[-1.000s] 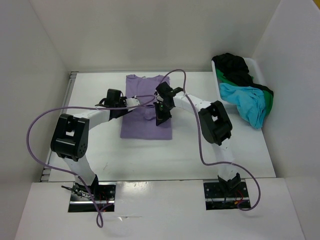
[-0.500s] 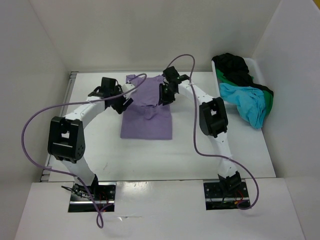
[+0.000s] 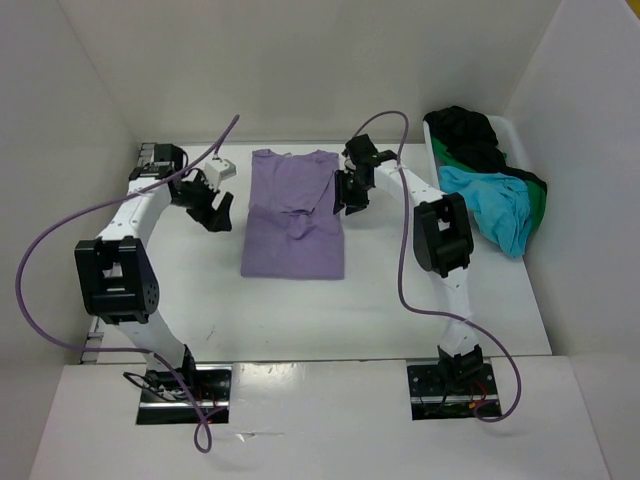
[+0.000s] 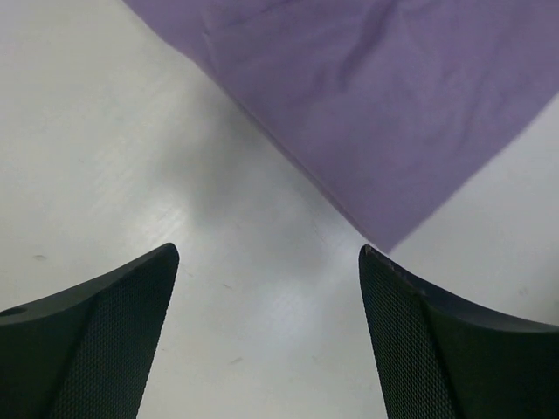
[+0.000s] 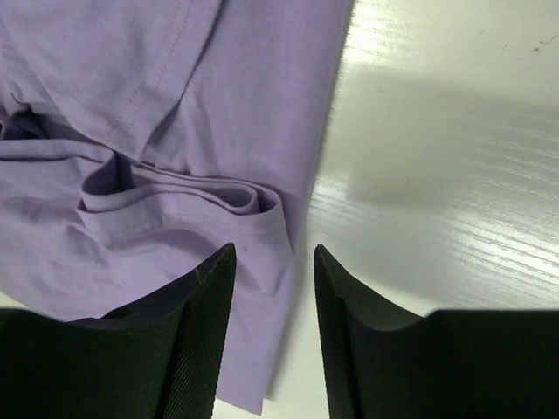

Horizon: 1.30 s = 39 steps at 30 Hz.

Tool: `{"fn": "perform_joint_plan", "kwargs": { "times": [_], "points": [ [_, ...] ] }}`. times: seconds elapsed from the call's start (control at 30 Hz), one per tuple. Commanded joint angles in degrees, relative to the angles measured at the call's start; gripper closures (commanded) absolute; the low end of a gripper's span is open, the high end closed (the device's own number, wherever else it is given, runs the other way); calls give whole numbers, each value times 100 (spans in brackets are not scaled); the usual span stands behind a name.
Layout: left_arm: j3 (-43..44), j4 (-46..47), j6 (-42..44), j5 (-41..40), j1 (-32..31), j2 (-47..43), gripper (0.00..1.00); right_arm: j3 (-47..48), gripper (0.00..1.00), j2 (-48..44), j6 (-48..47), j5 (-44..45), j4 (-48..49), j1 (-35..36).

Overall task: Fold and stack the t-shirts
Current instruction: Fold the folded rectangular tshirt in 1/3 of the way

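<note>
White table, lavender shirt, left gripper wide apart beside it, right gripper parted over its edge

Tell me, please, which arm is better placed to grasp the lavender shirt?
Right, probably: the right tool hangs open over an edge of the lavender shirt; the left tool is over bare table.

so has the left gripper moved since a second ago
Yes: the left gripper swung left, off the lavender shirt, toward the table left edge.

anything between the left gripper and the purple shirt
Nothing: only bare white table separates the left gripper from the purple shirt, seen in the top view.
</note>
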Motion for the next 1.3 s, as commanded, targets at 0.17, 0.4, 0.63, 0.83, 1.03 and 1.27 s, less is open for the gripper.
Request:
{"fn": "perform_joint_plan", "kwargs": {
  "times": [0.17, 0.4, 0.63, 0.83, 1.03, 1.27],
  "points": [
    [80, -2269, 1873, 218, 378, 402, 11, -111, 53, -468, -130, -91, 202, -93],
    [1071, -1128, -47, 613, -120, 377, 3, -499, 50, -785, -183, -91, 440, -93],
    [1608, -450, -719, -55, -631, 1131, 2, -499, 49, -478, -183, -197, 501, -93],
    [1785, 218, -1203, -722, -772, 1581, 2, -314, 49, -310, -183, -249, 501, -93],
    [1732, 543, -1317, -803, -772, 1853, 2, -200, 49, -143, -244, -74, 449, 30],
    [1575, 666, -1317, -487, -1079, 2090, 3, -200, 49, 32, -192, -74, 449, 30]
  ]
}}
